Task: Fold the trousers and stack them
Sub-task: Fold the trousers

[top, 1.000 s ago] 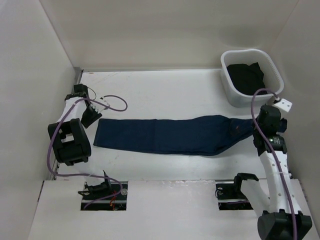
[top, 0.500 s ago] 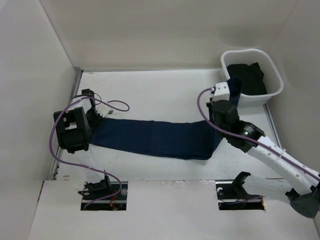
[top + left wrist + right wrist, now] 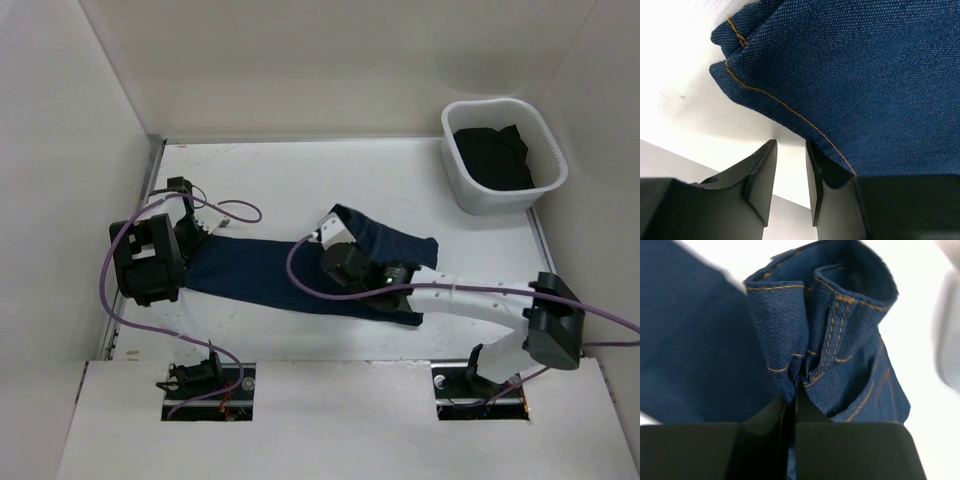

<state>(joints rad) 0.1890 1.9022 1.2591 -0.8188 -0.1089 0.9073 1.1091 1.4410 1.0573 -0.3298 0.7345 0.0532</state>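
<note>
First fold half done: the right jaws clench the trousers' (image 3: pixel 250 275) waistband, raised over the legs mid-table (image 3: pixel 300 175). The left jaws are slightly parted and empty by the hem. Stacking remains.

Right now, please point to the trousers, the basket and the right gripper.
trousers (image 3: pixel 250 275): top view, flat leg.
basket (image 3: pixel 500 200): top view, near wall.
right gripper (image 3: pixel 792 395): right wrist view, between fingertips pinching the denim.

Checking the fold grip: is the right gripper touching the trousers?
Touching. The right wrist view shows the right gripper shut on a bunched fold of the trousers.
</note>
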